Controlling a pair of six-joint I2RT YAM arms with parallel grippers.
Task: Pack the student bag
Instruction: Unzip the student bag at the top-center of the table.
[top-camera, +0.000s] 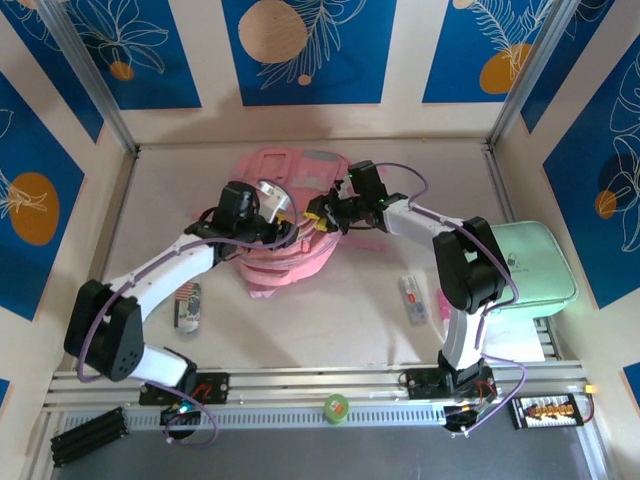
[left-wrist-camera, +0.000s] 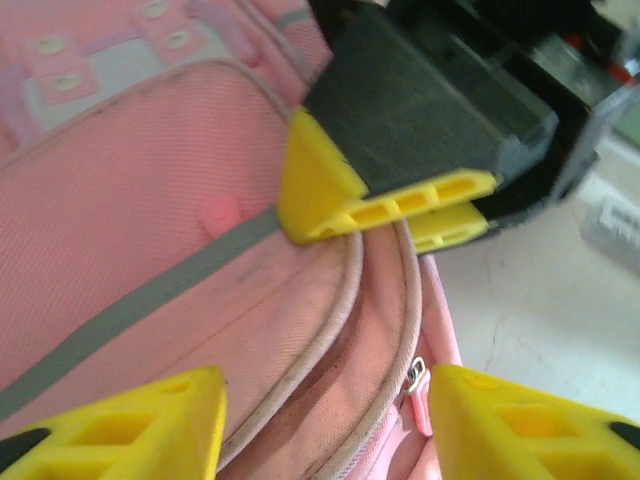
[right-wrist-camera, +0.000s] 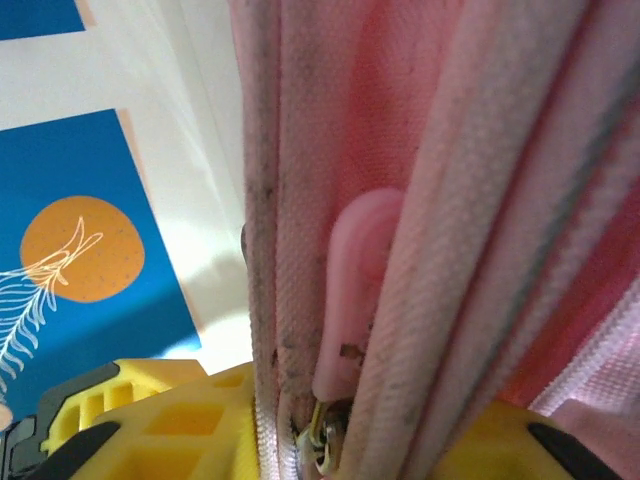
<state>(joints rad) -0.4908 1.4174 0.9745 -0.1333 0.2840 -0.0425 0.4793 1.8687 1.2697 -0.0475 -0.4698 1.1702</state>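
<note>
The pink student bag (top-camera: 300, 172) lies in the middle of the table. My left gripper (top-camera: 293, 236) hovers over its near side, open, its yellow fingers (left-wrist-camera: 130, 425) spread either side of the bag's piped zip seams (left-wrist-camera: 345, 300), with a metal zip slider (left-wrist-camera: 415, 378) by the right finger. My right gripper (top-camera: 322, 215) meets the bag from the right and is closing on its zip edge (right-wrist-camera: 300, 250). In the right wrist view a pink zip pull (right-wrist-camera: 355, 290) hangs just above the fingers. The left wrist view shows the right gripper (left-wrist-camera: 410, 215) closing on the piping.
A mint-green flat case (top-camera: 530, 265) sits at the right edge. A striped item (top-camera: 188, 305) lies left of the bag, a small white item (top-camera: 412, 298) right of it. A green roll (top-camera: 335, 405) sits on the front rail.
</note>
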